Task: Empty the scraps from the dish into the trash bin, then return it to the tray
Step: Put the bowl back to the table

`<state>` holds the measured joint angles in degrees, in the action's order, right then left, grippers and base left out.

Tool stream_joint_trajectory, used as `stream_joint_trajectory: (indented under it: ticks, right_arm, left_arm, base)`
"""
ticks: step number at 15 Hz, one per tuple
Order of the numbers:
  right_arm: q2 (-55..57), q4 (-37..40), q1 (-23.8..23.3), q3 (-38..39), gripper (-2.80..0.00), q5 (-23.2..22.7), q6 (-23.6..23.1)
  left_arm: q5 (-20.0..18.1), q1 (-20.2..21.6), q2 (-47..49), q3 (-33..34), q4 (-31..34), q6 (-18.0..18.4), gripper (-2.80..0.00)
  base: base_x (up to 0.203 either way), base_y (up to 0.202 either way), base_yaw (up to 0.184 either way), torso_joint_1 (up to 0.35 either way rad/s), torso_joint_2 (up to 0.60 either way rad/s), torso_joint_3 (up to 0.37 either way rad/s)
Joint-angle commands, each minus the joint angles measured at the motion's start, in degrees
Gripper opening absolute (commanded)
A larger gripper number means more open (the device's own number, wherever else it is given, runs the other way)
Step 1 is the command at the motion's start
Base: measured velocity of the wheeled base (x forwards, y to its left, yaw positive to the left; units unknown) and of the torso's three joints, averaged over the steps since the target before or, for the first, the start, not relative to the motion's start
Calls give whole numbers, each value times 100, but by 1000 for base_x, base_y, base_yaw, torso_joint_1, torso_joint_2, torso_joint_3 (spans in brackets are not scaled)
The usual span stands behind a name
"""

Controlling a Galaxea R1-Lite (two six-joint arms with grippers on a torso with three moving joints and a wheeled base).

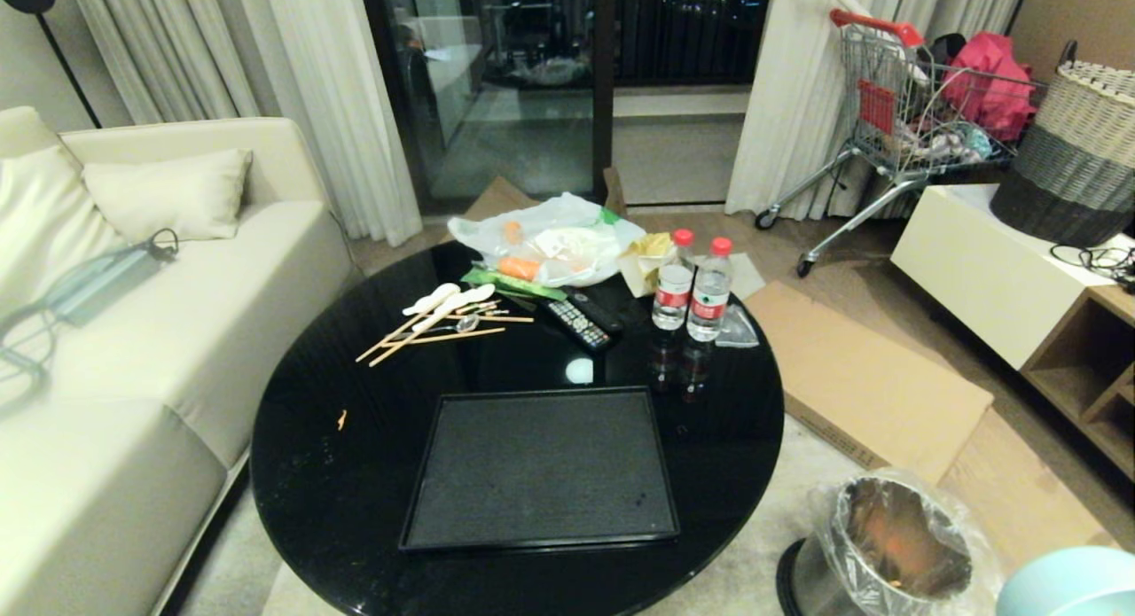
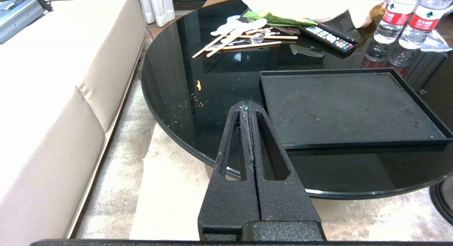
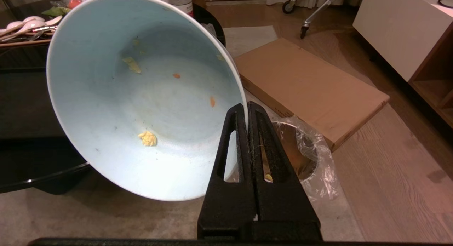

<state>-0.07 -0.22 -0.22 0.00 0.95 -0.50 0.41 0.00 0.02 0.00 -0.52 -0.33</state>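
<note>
My right gripper [image 3: 246, 106] is shut on the rim of the dish [image 3: 141, 97], a pale blue-white bowl tipped on its side. The dish hangs beside the table, nearer to me than the trash bin [image 3: 300, 150]. A few small scraps [image 3: 147, 138], yellow and orange, cling to its inside. The head view shows the dish's edge [image 1: 1073, 585] at the bottom right, next to the bag-lined metal trash bin [image 1: 896, 545]. The black tray [image 1: 541, 465] lies bare on the table. My left gripper [image 2: 246, 105] is shut on nothing, short of the table's near edge.
The round black table [image 1: 355, 474] carries chopsticks and spoons [image 1: 443, 319], a remote [image 1: 581, 322], two water bottles [image 1: 696, 288], a plastic bag of food [image 1: 550, 239] and one orange bit [image 1: 342, 418]. A sofa [image 1: 133, 332] stands left. Flat cardboard [image 1: 878, 385] lies on the floor right.
</note>
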Motion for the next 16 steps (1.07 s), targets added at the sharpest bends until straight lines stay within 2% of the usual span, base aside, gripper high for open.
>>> stream_joint_trajectory:
  ticks: [1,16]
  right_arm:
    - [7,-4,-4,0,-280,1,9]
    - [7,13,-4,0,-280,-25,-117]
  left_arm:
    - [11,0,-2,0,0,-11,-280]
    - [11,0,-2,0,0,-11,-280]
  base:
    - [0,0,0,0,0,0]
    - [0,0,0,0,0,0]
